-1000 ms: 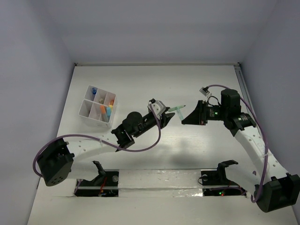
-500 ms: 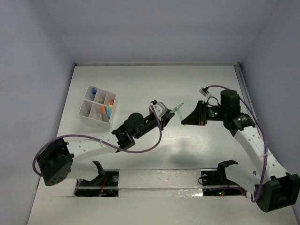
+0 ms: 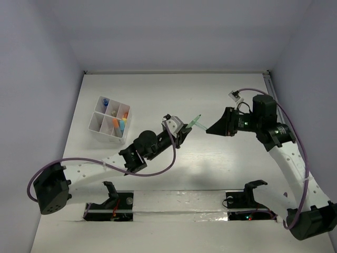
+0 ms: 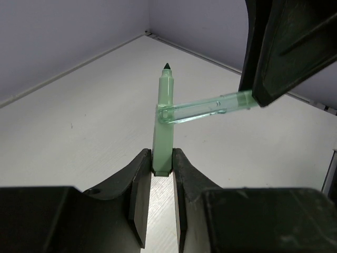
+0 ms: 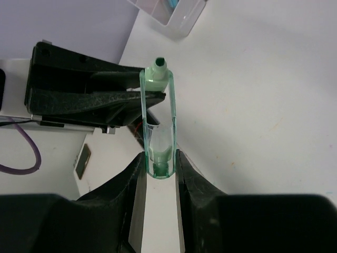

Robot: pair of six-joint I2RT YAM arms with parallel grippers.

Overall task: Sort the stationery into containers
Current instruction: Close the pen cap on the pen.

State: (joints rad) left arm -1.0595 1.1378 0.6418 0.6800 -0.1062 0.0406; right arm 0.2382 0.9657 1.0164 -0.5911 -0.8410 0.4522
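My left gripper [image 3: 182,133] is shut on the rear end of a green marker pen [image 3: 195,121] and holds it above the middle of the table. In the left wrist view [image 4: 162,158] the pen [image 4: 164,116] points away with its dark tip bare. My right gripper [image 3: 209,129] is shut on the pen's clear green cap [image 5: 158,124]. The cap [image 4: 208,108] lies across the pen, its open end beside the pen's neck. The white divided box [image 3: 109,120] stands at the left with orange and blue items in its compartments.
The box's corner shows at the top of the right wrist view [image 5: 176,13]. The left arm's black body [image 5: 84,89] sits just behind the cap. A purple cable [image 3: 89,161] loops over the table at the near left.
My right gripper has drawn back to the right and the left gripper slightly to the left. The cap has come away from the pen tip.
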